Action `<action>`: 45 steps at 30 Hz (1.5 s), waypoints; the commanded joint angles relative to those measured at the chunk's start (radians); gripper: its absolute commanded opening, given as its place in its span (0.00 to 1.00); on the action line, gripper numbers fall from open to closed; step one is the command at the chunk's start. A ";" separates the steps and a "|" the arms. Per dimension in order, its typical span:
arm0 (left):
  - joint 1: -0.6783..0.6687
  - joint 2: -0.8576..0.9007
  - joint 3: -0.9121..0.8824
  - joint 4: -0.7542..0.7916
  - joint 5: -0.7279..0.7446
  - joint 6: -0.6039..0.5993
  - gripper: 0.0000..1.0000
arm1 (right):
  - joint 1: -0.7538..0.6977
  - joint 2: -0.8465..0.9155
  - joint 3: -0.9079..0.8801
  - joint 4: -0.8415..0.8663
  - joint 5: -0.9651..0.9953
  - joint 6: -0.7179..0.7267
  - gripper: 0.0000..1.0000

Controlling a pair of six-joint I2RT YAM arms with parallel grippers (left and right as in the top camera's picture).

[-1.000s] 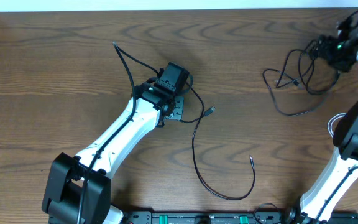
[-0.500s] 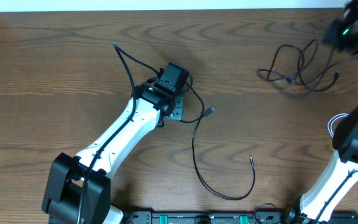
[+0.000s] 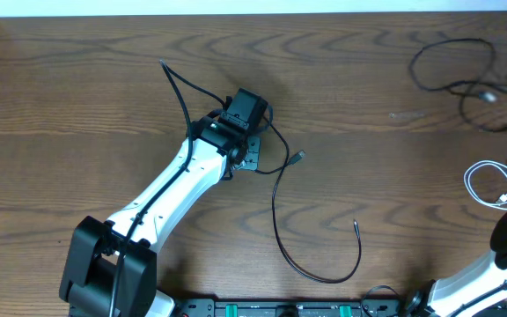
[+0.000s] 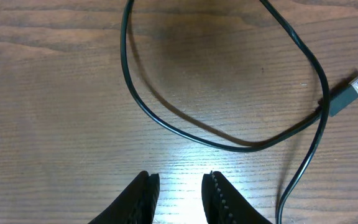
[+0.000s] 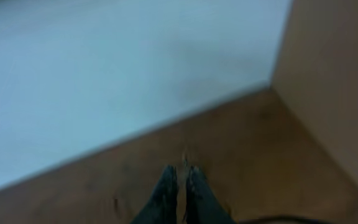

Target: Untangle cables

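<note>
The left fingers (image 4: 180, 182) stand released, nothing between them. Directly ahead of them a thin black cord (image 4: 247, 148) curves across the brown wooden worktop (image 4: 55, 93), its flat USB plug (image 4: 348, 93) ahead and off to their right. The right fingers (image 5: 182, 173) look clenched nearly together; blur hides whether they pinch anything. A tangled bunch of black cords (image 3: 484, 92) and a looped white cord (image 3: 503, 199) lie well apart from the left fingers. The cords look light, limp and slick, so the best hold is probably just behind a stiff plug.
</note>
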 commanded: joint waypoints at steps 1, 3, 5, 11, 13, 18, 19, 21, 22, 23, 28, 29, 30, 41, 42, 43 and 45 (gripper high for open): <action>0.004 -0.003 0.000 0.000 -0.017 0.002 0.29 | -0.035 0.045 -0.039 -0.061 0.090 -0.012 0.01; 0.004 -0.003 0.000 0.000 -0.017 0.002 0.29 | -0.055 0.061 -0.066 -0.093 0.118 -0.012 0.01; 0.004 -0.003 0.000 0.000 -0.017 0.002 0.29 | -0.071 0.079 -0.092 -0.128 0.120 -0.012 0.01; 0.004 -0.003 0.000 0.000 -0.017 0.002 0.29 | -0.092 0.122 -0.206 -0.183 0.119 -0.011 0.13; 0.004 -0.003 0.000 0.000 -0.017 0.002 0.29 | -0.092 0.124 -0.242 -0.184 0.119 -0.012 0.49; 0.004 -0.003 0.000 0.001 -0.017 -0.005 0.29 | -0.084 0.125 -0.333 -0.200 0.040 -0.011 0.99; 0.004 -0.003 0.000 0.003 -0.017 -0.005 0.29 | -0.084 0.125 -0.344 -0.206 0.018 -0.011 0.99; 0.004 -0.003 0.000 0.005 -0.017 -0.006 0.29 | -0.080 0.125 -0.386 -0.234 -0.097 -0.011 0.99; 0.004 -0.003 0.000 0.004 -0.017 -0.005 0.29 | -0.079 0.125 -0.411 -0.254 -0.153 -0.011 0.99; 0.004 -0.003 0.000 0.004 -0.017 -0.005 0.29 | -0.079 0.125 -0.428 -0.267 -0.174 -0.007 0.99; 0.004 -0.003 0.000 0.004 -0.017 -0.005 0.29 | -0.084 0.125 -0.603 -0.283 -0.104 0.524 0.99; 0.004 -0.003 0.000 0.004 -0.017 -0.005 0.29 | -0.084 0.126 -0.631 -0.274 -0.105 0.585 0.99; 0.004 -0.003 0.000 0.004 -0.017 -0.005 0.29 | -0.084 0.126 -0.661 -0.259 -0.105 0.631 0.99; 0.004 -0.003 0.000 0.003 -0.017 -0.005 0.29 | -0.084 0.126 -0.752 -0.241 -0.668 0.925 0.99; 0.004 -0.003 0.000 0.003 -0.017 -0.005 0.29 | -0.084 0.126 -0.752 -0.227 -0.719 0.949 0.99; 0.004 -0.003 0.000 0.002 -0.017 -0.005 0.29 | -0.084 0.126 -0.752 -0.203 -0.763 0.968 0.99; 0.004 -0.003 0.000 -0.005 -0.017 -0.005 0.29 | -0.081 0.126 -0.752 -0.119 -0.858 1.009 0.99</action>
